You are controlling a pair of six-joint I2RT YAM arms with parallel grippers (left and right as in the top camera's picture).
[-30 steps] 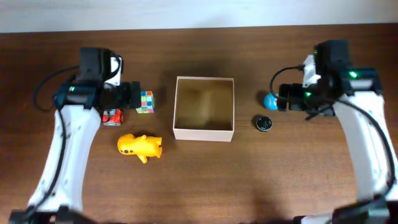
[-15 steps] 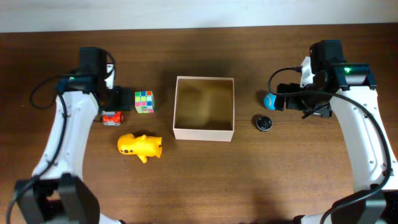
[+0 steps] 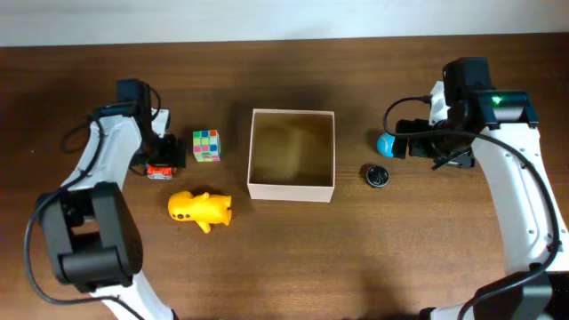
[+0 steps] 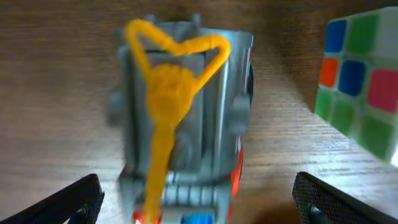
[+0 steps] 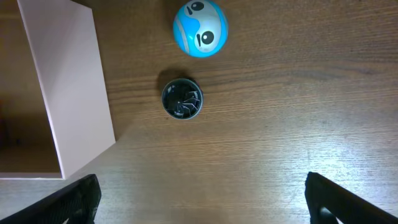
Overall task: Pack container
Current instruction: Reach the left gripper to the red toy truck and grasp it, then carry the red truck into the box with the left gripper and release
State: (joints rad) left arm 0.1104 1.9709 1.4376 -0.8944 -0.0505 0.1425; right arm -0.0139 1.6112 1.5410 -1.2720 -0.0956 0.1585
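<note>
The container (image 3: 292, 190), a square open box with white walls and a tan inside, stands mid-table and holds nothing; its wall shows in the right wrist view (image 5: 71, 87). My left gripper (image 4: 196, 202) is open, low over a grey and red toy car with a yellow hook (image 4: 180, 106), its fingers either side of it; overhead the car (image 3: 161, 169) sits under that gripper (image 3: 166, 158). My right gripper (image 5: 202, 199) is open and empty, right of the box, over bare wood (image 3: 418, 147).
A colour cube (image 3: 206, 145) lies left of the box, also in the left wrist view (image 4: 360, 81). A yellow duck toy (image 3: 200, 210) lies front left. A blue ball with a face (image 3: 386, 144) (image 5: 200, 28) and a small black disc (image 3: 378, 175) (image 5: 181, 98) lie right of the box.
My left arm has swung back and turned, bringing the gripper down over the toy car. The right arm shifted slightly and then held still.
</note>
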